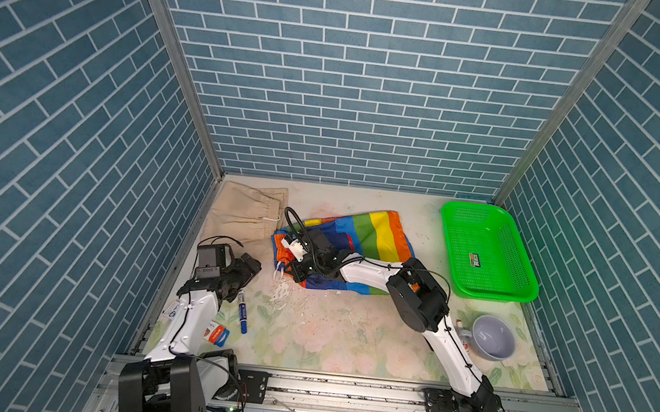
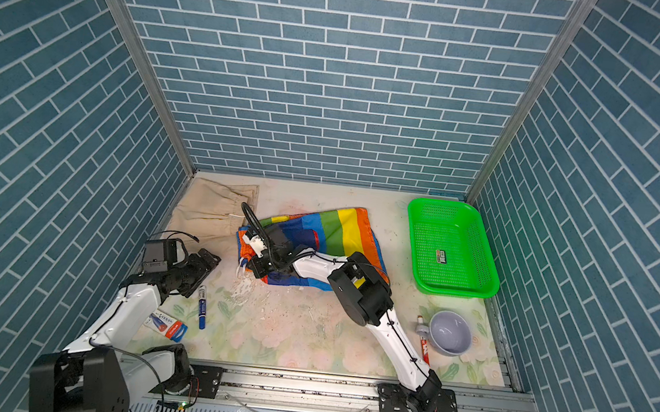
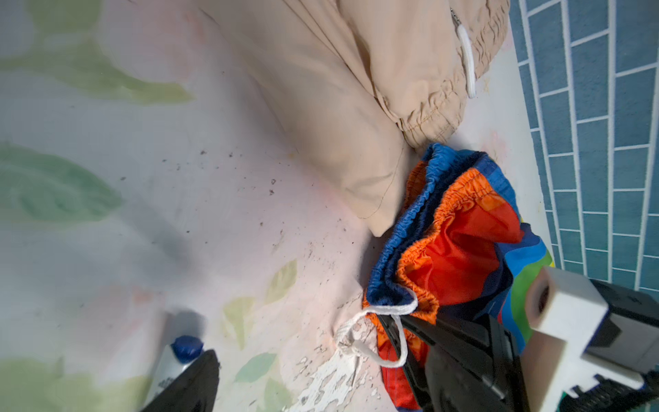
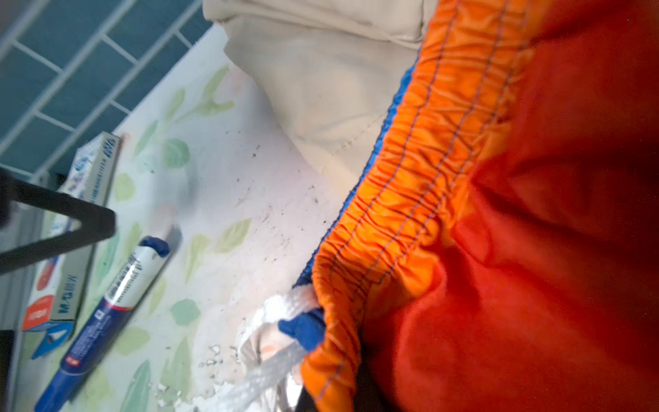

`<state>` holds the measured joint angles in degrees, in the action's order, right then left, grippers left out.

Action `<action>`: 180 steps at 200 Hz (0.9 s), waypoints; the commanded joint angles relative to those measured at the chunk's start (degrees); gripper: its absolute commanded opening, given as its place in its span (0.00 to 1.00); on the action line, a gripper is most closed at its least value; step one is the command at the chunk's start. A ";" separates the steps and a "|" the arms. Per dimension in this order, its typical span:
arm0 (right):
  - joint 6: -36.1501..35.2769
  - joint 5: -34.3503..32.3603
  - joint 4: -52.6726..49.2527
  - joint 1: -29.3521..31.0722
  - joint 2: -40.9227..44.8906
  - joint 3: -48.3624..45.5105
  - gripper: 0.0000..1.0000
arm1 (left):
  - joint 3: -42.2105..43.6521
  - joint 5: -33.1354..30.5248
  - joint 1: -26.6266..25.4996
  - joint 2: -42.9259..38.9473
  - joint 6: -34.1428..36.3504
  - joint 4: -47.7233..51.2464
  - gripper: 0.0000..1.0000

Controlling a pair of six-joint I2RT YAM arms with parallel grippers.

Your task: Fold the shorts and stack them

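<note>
Green basket [image 1: 490,294], unlike rainbow shorts [image 3: 463,249], escapes wrist views.

Plain shorts [image 1: 244,214] lie in the far left corner of the table [image 1: 347,342]; striped shorts [image 1: 375,232] lie just right of them, touching; a basket [image 1: 479,239] stands far right; a bowl [image 1: 492,337] sits before it; a marker [image 1: 243,310] and a box [image 1: 216,334] lie front left.

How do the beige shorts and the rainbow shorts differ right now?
The beige shorts are plain tan; the rainbow shorts are striped. The beige shorts lie in the far left corner, the rainbow shorts mid-table. The right gripper is shut on the rainbow shorts' waistband; no gripper holds the beige shorts. Both have white drawstrings.
</note>
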<state>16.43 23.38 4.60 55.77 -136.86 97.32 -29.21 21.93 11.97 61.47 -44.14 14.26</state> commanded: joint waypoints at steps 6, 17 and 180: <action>9.00 5.71 10.22 -2.09 3.77 -7.15 0.00 | -0.98 1.35 -3.35 1.55 -1.98 -8.52 0.93; 12.01 7.31 14.33 -2.80 4.45 -9.13 0.00 | -1.94 0.03 -5.87 2.52 -1.96 -9.38 0.93; 21.34 11.86 27.63 -5.21 9.56 -17.33 0.00 | -4.73 -2.49 -17.67 18.32 -10.39 -29.09 0.93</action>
<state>36.21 33.32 29.71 50.50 -128.66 81.25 -33.80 19.29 -5.02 79.46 -52.93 -9.39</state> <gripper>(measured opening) 0.086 0.930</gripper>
